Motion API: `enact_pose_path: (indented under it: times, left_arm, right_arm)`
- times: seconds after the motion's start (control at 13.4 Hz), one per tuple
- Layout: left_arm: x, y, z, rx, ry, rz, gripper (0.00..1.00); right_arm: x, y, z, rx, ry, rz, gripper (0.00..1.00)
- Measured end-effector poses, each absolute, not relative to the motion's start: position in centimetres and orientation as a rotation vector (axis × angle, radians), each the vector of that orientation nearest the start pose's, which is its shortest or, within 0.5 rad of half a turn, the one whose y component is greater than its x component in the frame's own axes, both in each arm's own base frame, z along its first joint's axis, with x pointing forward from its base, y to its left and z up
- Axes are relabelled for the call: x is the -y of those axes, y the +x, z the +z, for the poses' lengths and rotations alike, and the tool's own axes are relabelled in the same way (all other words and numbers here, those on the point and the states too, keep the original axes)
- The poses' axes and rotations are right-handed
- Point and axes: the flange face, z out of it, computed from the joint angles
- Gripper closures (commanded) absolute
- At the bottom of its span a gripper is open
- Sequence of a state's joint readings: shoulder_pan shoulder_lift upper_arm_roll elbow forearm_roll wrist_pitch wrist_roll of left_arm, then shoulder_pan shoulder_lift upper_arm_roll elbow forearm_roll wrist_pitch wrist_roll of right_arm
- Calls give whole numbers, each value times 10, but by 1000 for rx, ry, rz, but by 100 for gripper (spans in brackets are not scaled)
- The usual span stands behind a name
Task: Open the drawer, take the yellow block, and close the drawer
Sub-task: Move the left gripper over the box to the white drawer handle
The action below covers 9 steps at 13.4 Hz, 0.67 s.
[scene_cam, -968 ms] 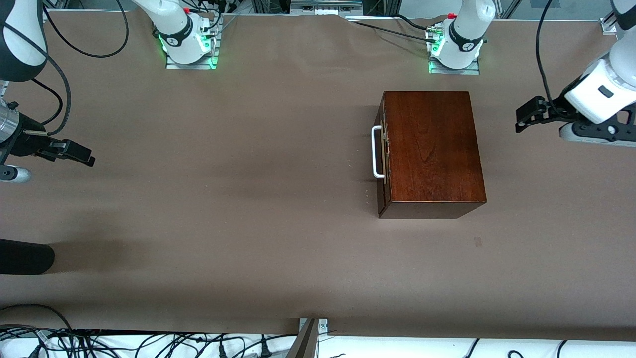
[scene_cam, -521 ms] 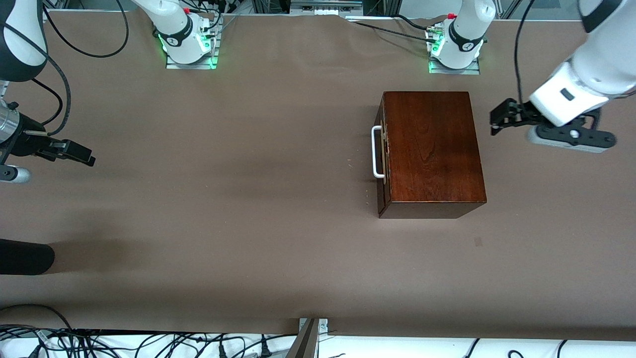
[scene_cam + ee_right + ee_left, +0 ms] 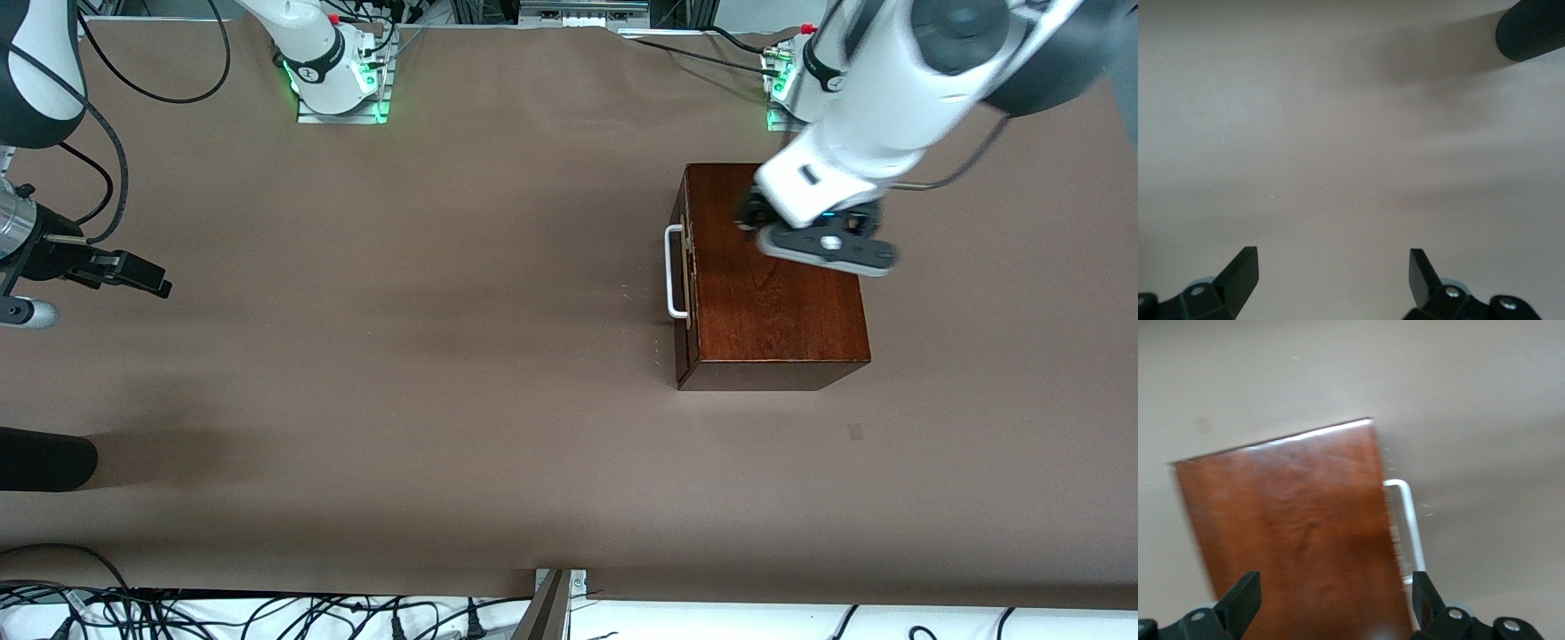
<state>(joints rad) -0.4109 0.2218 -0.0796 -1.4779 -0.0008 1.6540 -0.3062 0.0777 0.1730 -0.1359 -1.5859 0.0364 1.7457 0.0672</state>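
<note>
L pincer (image 3: 745, 216) released over box (image 3: 773, 302), drawer (image 3: 683, 267) shut; fast approach may overshoot handle (image 3: 673, 271). R pincer (image 3: 133, 271) released, waiting.

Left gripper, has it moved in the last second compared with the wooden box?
Yes. The left gripper has swung in from the left arm's end of the table and now hangs, fingers open, over the glossy mahogany-coloured wooden box.

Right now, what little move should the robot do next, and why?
Probably slide the left gripper, fingers open over the wooden box, on toward the white handle and lower it there. The drawer looks shut, so the yellow block stays hidden. The right gripper waits at its end of the table.
</note>
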Motion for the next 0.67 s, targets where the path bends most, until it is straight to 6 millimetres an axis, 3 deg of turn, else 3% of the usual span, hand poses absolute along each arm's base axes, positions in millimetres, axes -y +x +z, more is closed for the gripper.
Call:
enact_pose_path:
  times: [0.22, 0.37, 0.52, 0.67]
  left_arm:
    - [375, 532, 498, -220, -3088, 30, 0]
    - [414, 518, 459, -227, -3068, 41, 0]
    - [430, 509, 420, -252, -3041, 105, 0]
    - [430, 503, 383, -262, -3019, 155, 0]
  right_arm:
    - [26, 614, 532, -203, -3123, 19, 0]
    - [26, 614, 532, -203, -3123, 19, 0]
    - [26, 614, 532, -202, -3123, 19, 0]
    - [26, 614, 532, -202, -3123, 19, 0]
